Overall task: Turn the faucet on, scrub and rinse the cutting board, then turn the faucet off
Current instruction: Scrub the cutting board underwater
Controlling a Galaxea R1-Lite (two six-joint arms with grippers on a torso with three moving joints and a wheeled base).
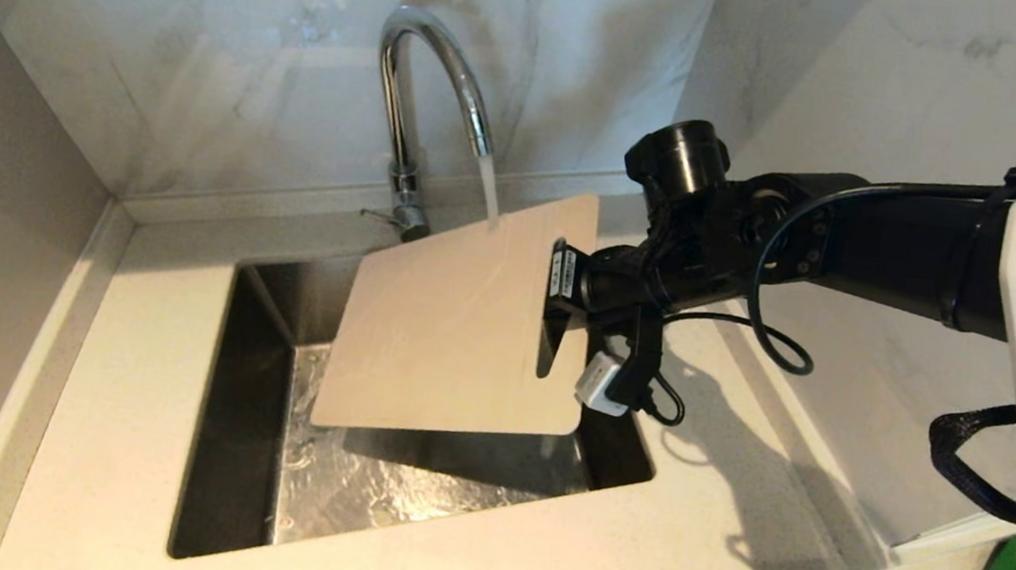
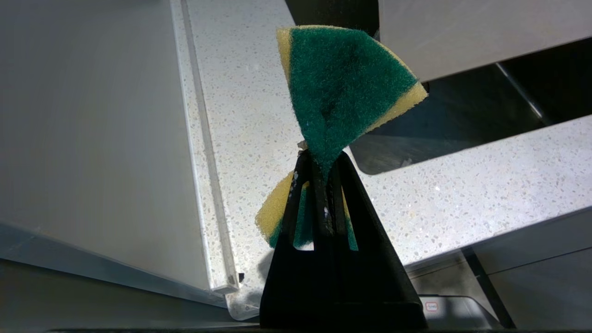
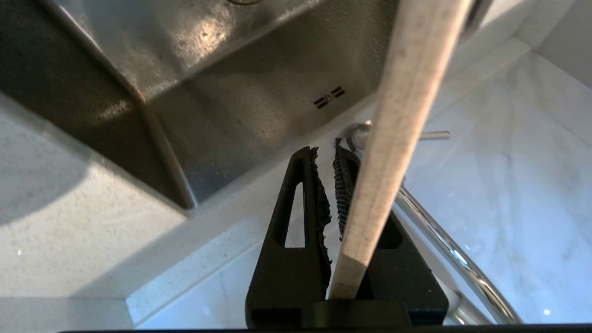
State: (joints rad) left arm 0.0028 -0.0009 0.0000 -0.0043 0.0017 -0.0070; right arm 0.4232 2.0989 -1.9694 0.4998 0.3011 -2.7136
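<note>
From the head camera, the right gripper [image 1: 560,302] clamps the slot end of the cutting board [image 1: 455,327], holding it tilted over the steel sink [image 1: 250,409]. Water from the faucet [image 1: 422,113] strikes the board's far edge.

The left wrist camera shows the left gripper [image 2: 319,171] pinched tight on a green-and-yellow sponge [image 2: 342,88] above the speckled counter [image 2: 462,189].

In the right wrist camera, the board's edge sits between the fingers [image 3: 300,208].

faucet [image 1: 421,122]: 1 | cutting board [image 1: 455,327]: 1 | sponge [image 2: 342,88]: 1 | sink [image 1: 245,408]: 1 | grippers: right gripper [image 1: 560,291], left gripper [image 2: 319,185]: 2
</note>
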